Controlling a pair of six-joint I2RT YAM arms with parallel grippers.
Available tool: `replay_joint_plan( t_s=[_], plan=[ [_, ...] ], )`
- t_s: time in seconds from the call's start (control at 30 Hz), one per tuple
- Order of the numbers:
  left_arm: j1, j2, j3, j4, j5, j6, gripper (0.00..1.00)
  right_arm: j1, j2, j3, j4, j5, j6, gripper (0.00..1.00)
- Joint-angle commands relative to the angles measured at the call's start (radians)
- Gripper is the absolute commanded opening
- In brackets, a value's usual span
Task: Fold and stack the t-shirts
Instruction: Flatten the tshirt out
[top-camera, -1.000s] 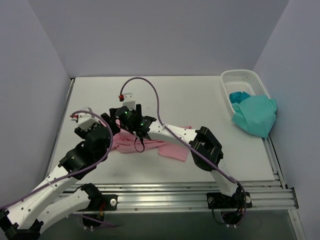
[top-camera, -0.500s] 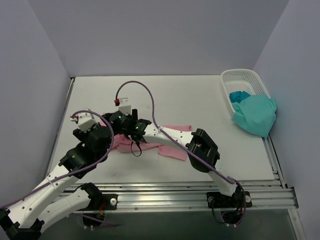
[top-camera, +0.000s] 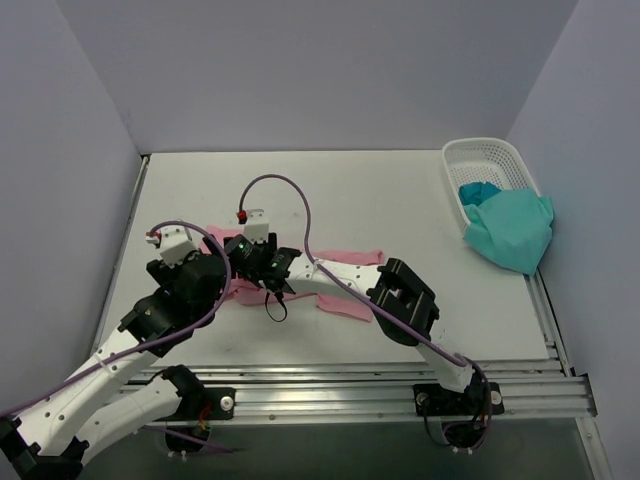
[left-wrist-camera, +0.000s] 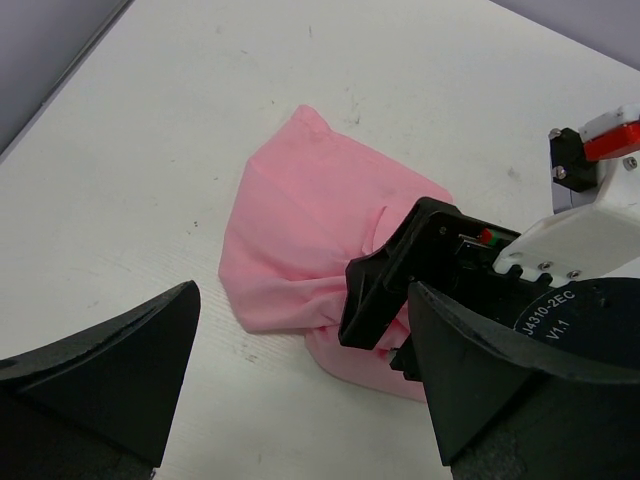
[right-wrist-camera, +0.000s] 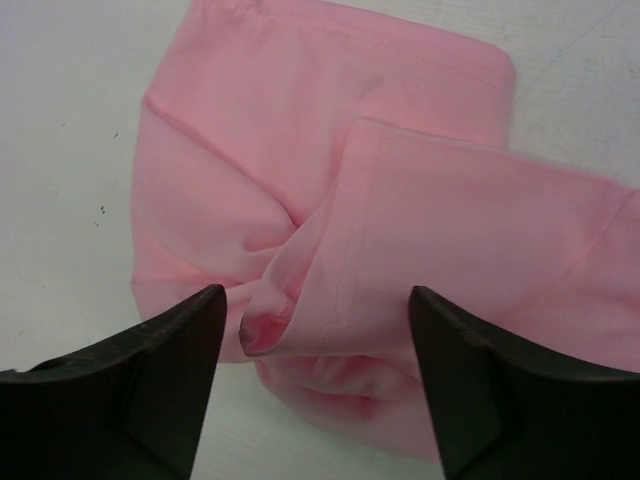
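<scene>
The light pink t-shirt (top-camera: 345, 300) lies crumpled across the table's middle, partly hidden by both arms; it fills the right wrist view (right-wrist-camera: 400, 220) and shows in the left wrist view (left-wrist-camera: 300, 220). My right gripper (top-camera: 262, 262) is open just above the shirt's bunched left part, its fingers (right-wrist-camera: 150, 380) either side of a raised fold. My left gripper (top-camera: 222, 268) is open and empty, close beside the right one, over the shirt's left edge. The teal-green t-shirt (top-camera: 510, 228) hangs over the rim of the white basket (top-camera: 482, 152) at the right.
The white lattice basket stands at the table's back right corner. Grey walls close in the left, back and right. A metal rail (top-camera: 380, 385) runs along the near edge. The right arm's purple cable (top-camera: 300, 195) loops above the shirt.
My right gripper has moved nearer, down over the shirt's bunched left part. The left arm has shifted slightly. The pink shirt's left corner now shows behind the grippers.
</scene>
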Motion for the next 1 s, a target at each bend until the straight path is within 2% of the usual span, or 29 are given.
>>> replay_joint_plan(
  t_s=[0.0,0.07,0.2,0.27,0.33,0.37,0.53,0.63,0.83,0.97],
  plan=[
    [0.003,-0.003,0.018,0.126,0.000,-0.031,0.94,0.054,-0.005,-0.027,-0.050,0.054,0.020,0.64],
    [0.003,0.000,0.019,0.124,0.000,-0.031,0.94,0.050,-0.007,-0.027,-0.053,0.060,0.016,0.46],
    [0.003,-0.002,0.021,0.126,0.000,-0.030,0.94,0.036,-0.010,-0.040,-0.047,0.045,0.016,0.29],
    [0.003,-0.003,0.019,0.126,0.000,-0.028,0.94,0.033,-0.011,-0.048,-0.048,0.043,0.017,0.16],
    [0.003,-0.005,0.019,0.126,0.000,-0.028,0.94,0.031,-0.013,-0.054,-0.047,0.043,0.022,0.09],
    [0.003,-0.005,0.021,0.127,0.000,-0.028,0.94,0.031,-0.016,-0.062,-0.047,0.043,0.023,0.00],
    [0.003,-0.002,0.019,0.127,-0.001,-0.028,0.94,0.028,-0.052,-0.108,-0.027,0.077,0.022,0.00],
    [0.003,0.003,0.019,0.127,-0.003,-0.025,0.94,0.019,-0.137,-0.169,-0.022,0.131,0.020,0.00],
    [0.005,0.017,0.018,0.138,0.005,-0.020,0.94,-0.030,-0.428,-0.277,-0.084,0.324,-0.019,0.00],
    [0.011,0.026,-0.004,0.209,0.072,0.018,0.94,-0.036,-0.638,-0.327,-0.154,0.482,-0.043,0.00]
  ],
)
